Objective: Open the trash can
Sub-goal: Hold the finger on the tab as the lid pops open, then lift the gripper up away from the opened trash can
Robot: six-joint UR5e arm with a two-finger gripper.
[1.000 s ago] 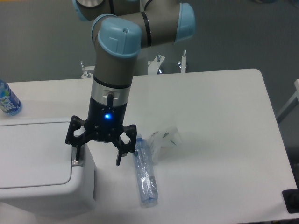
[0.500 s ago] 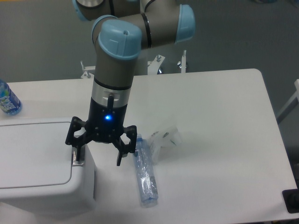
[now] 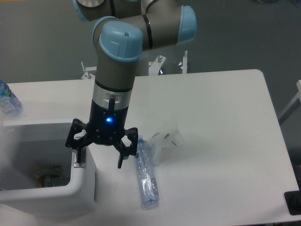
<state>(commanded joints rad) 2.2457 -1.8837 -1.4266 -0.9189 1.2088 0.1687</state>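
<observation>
Below us we see a white table (image 3: 221, 117) on a grey floor (image 3: 37, 42), with metal brackets (image 3: 160, 63) at its far edge. We find the trash can (image 3: 80, 195) at the table's near left corner, its top open so that litter shows inside. Our gripper (image 3: 99, 157) stands spread wide and holds nothing; one fingertip (image 3: 79, 157) touches the bin's right rim at the small grey latch (image 3: 75, 164), the other hangs beside the bin. We count one trash can, two bottles, one lying bottle (image 3: 146, 179) just right of the fingers and one upright bottle (image 3: 8, 101) far left, and one crumpled clear wrapper (image 3: 165, 140).
</observation>
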